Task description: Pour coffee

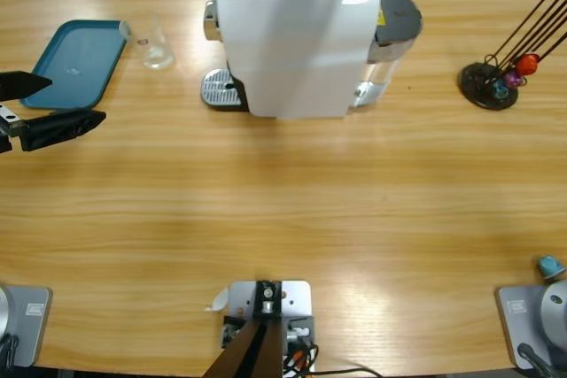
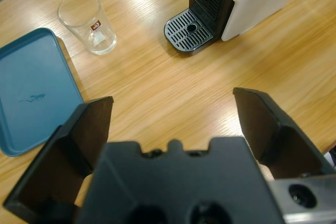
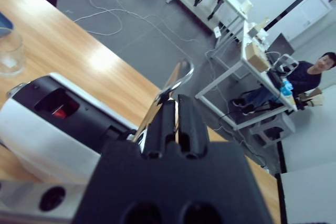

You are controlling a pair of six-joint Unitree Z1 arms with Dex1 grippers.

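Left gripper: jaws released, near glass. Right gripper: jaws clenched empty, against coffee machine lever.

Long wooden table with teal tray, clear glass, coffee machine, capsule stand.

Bare table lies between the left gripper, glass and drip tray.

glass: cut by left edge | tray: cropped at left | capsules: too small to tell
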